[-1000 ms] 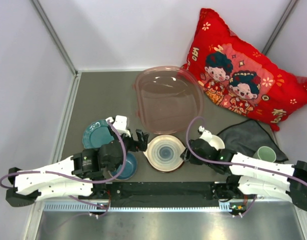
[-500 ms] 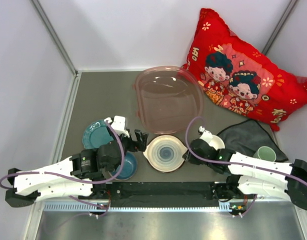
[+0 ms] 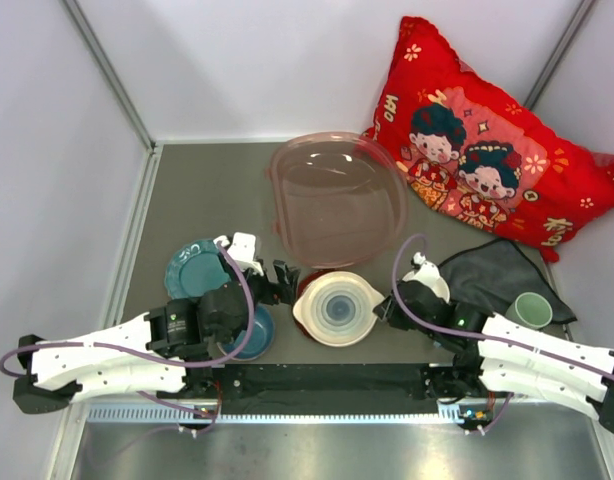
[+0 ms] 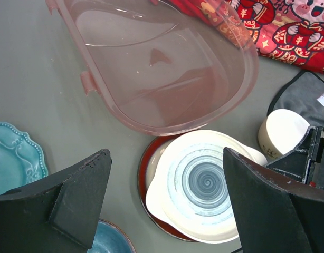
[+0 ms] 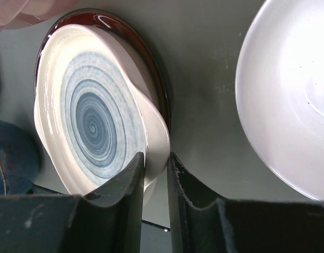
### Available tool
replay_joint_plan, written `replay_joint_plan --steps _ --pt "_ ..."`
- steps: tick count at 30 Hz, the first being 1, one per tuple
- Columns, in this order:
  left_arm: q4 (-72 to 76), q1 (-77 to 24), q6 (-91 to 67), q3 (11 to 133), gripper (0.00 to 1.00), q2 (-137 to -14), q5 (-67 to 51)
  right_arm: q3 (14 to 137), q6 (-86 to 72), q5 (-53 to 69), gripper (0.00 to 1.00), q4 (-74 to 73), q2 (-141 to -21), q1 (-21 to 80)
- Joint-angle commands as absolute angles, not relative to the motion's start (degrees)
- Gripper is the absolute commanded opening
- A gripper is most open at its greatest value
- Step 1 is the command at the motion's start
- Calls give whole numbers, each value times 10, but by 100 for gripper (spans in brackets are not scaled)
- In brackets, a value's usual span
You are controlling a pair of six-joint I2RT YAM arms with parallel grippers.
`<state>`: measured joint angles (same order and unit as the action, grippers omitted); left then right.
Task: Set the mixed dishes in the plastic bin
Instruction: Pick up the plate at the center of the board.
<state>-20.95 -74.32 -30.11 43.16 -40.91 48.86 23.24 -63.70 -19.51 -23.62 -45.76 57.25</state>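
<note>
The blue-ringed white handled plate (image 3: 337, 308) lies on a red-brown plate (image 3: 305, 298) just in front of the plastic bin (image 3: 337, 200). My right gripper (image 3: 383, 310) is shut on the plate's right handle; in the right wrist view both fingers (image 5: 133, 174) pinch that handle. My left gripper (image 3: 279, 283) is open and empty, left of the plate, above the table. The teal plate (image 3: 190, 266) and blue bowl (image 3: 255, 330) lie at the left. The cream-white bowl (image 3: 434, 286) sits beside my right wrist. The pale green cup (image 3: 532, 308) stands far right.
A red cartoon-print pillow (image 3: 487, 150) leans at the back right. A dark grey cloth (image 3: 497, 270) lies in front of it. The bin holds nothing and its rim (image 4: 88, 81) lies close behind the handled plate (image 4: 204, 184). Walls close in the table's left and back.
My right arm has drawn back to the right and its gripper has shut on the plate's handle. The handled plate has shifted a little to the right. The left arm has hardly moved.
</note>
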Motion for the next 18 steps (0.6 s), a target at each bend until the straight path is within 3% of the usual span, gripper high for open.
replay_joint_plan --steps 1,18 --pt "-183 -744 -305 426 91 -408 486 216 -648 -203 0 -219 -432 577" --pt "-150 -744 -337 397 91 -425 463 171 -668 -238 0 -258 -229 577"
